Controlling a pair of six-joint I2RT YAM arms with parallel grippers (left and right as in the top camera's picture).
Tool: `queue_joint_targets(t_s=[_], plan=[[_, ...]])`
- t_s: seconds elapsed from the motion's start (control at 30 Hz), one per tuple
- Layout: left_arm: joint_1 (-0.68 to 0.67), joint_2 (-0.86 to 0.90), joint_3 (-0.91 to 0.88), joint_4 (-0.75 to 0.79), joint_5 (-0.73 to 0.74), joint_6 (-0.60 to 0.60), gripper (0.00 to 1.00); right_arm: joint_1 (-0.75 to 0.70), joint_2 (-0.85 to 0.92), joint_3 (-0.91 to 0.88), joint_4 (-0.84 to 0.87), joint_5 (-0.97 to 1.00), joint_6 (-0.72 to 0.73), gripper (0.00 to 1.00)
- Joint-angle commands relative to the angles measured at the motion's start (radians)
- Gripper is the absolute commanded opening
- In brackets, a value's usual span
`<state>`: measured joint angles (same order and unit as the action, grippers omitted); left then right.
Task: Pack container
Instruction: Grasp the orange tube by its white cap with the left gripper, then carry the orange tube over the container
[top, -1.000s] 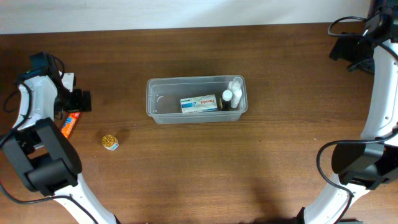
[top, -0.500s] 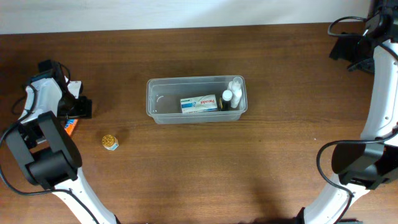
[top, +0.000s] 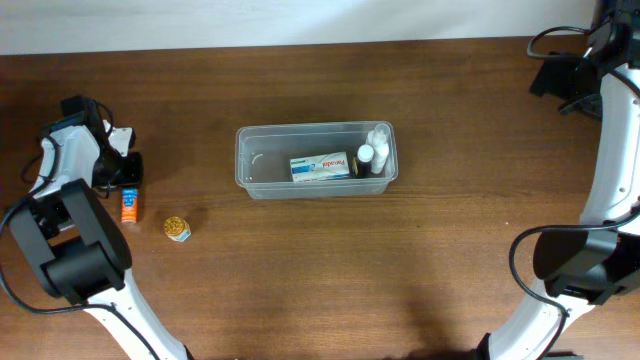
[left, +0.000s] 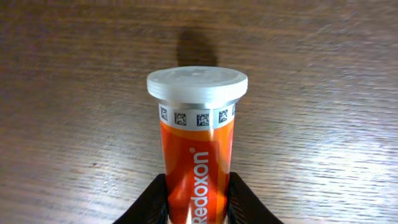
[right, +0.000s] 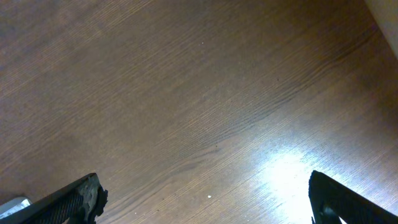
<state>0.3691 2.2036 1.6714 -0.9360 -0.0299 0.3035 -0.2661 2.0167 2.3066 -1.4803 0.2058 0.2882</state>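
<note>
In container (top: 243, 160): box (top: 320, 166), bottles (top: 378, 140); left hand (left: 198, 202) clamps orange tube (left: 197, 137); right hand (right: 205, 202) apart

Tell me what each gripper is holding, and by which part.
Left gripper clamps the orange Redoxon tube by its lower body, below the white cap. Right gripper is open, holding nothing.

Orange Redoxon tube (left: 198, 162) at frame centre, white cap (left: 197, 85) toward top; black fingers (left: 154, 202) press both sides at bottom edge; wooden table (left: 323, 93) behind.
</note>
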Motion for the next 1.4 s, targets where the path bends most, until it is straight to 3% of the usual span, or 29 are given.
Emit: queue_joint_targets(t_s=[0.0,0.3,0.67,1.03,1.37], plan=[[0.004,0.016,-0.002,0.005,0.083,-0.004,0.2,-0.003,-0.002,0.005,0.003,0.016,0.009,0.98],[-0.029,0.016,0.044,-0.016,0.105,-0.071,0.18,-0.003,-0.002,0.005,0.003,0.015,0.009,0.98],[-0.192,0.01,0.392,-0.219,0.105,-0.065,0.18,-0.003,-0.002,0.005,0.003,0.016,0.009,0.98],[-0.478,0.01,0.76,-0.414,0.101,0.12,0.18,-0.003,-0.002,0.005,0.003,0.015,0.009,0.98],[-0.712,0.011,0.777,-0.446,0.087,0.269,0.22,-0.003,-0.002,0.005,0.003,0.015,0.009,0.98]])
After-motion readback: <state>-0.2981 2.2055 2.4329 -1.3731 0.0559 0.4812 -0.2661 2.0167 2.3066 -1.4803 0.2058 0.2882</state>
